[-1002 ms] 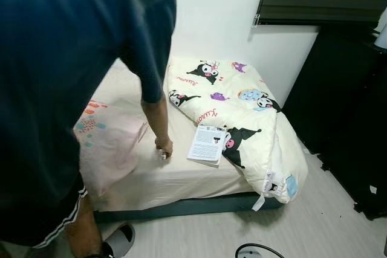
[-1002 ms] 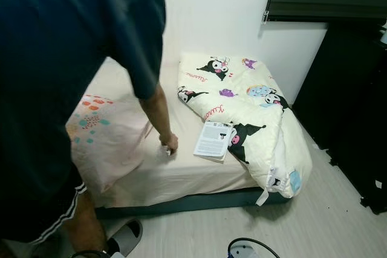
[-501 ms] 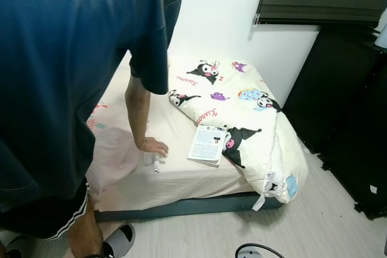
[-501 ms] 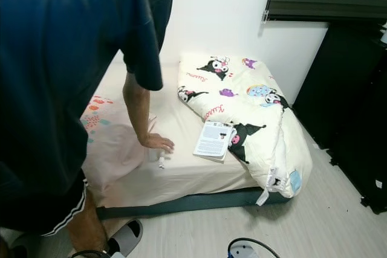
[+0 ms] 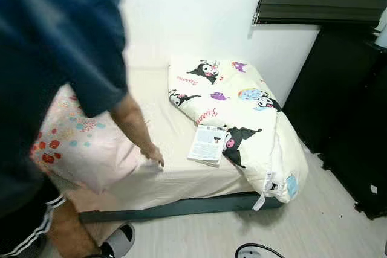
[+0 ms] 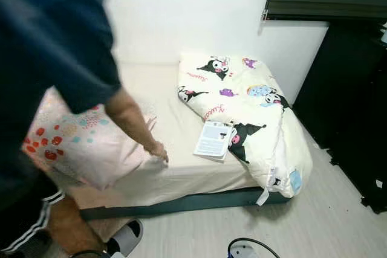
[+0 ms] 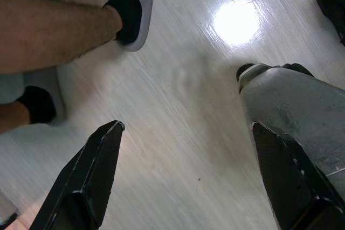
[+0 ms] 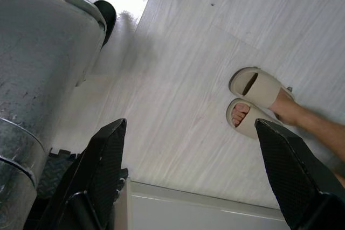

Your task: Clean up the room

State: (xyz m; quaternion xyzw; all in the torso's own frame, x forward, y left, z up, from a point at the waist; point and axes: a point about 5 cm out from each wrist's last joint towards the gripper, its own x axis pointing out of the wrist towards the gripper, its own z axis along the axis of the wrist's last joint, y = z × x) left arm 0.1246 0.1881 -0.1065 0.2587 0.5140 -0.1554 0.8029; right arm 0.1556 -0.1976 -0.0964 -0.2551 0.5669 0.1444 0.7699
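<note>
Two people, one bed, one book in my feed.
Both grippers, left gripper (image 7: 183,173) and right gripper (image 8: 191,168), gape wide over glossy pale plank floor (image 7: 178,106); a flat paperback book (image 5: 207,144) lies beside the puffy printed quilt (image 5: 242,113).

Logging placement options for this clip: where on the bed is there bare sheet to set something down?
Bare sheet runs between the wall and the folded cartoon comforter, up toward the head. A narrow strip lies along the foot edge, between the person's hand and the booklet. The robot's left side is crowded by the person and the pink pillow; the right is buried under the comforter.
</note>
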